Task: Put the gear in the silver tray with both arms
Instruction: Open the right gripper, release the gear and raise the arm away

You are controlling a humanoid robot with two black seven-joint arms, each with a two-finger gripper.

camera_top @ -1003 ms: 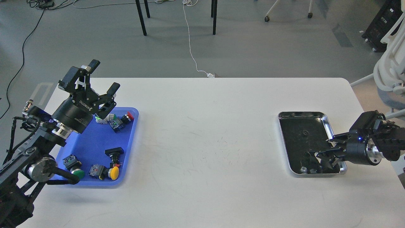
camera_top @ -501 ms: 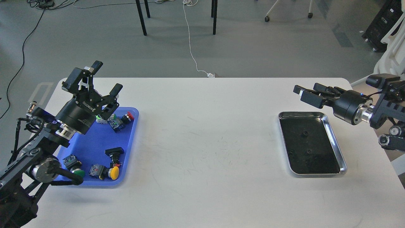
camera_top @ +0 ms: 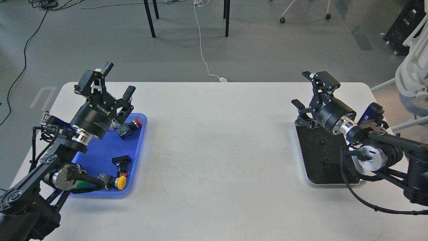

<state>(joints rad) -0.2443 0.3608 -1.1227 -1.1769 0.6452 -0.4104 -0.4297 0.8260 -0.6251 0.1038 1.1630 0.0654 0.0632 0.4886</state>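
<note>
The silver tray point(camera_top: 309, 174) lies at the right of the white table, partly covered by my right arm. Two small dark gears point(camera_top: 323, 141) show faintly on its dark bottom. My right gripper point(camera_top: 302, 89) is open and empty, raised above the tray's back left corner, fingers pointing up and left. My left gripper point(camera_top: 118, 80) is open and empty, raised above the back edge of the blue tray point(camera_top: 142, 134), fingers pointing up and right.
The blue plastic tray holds several push-button switches with red, green and yellow caps point(camera_top: 120, 181). The white table point(camera_top: 217, 150) lies between the two trays. A white chair stands off the table's right edge.
My right arm rose out of the silver tray's front, swung back and left, and now lies across the tray with its gripper above the back left corner. My left gripper drifted slightly right.
</note>
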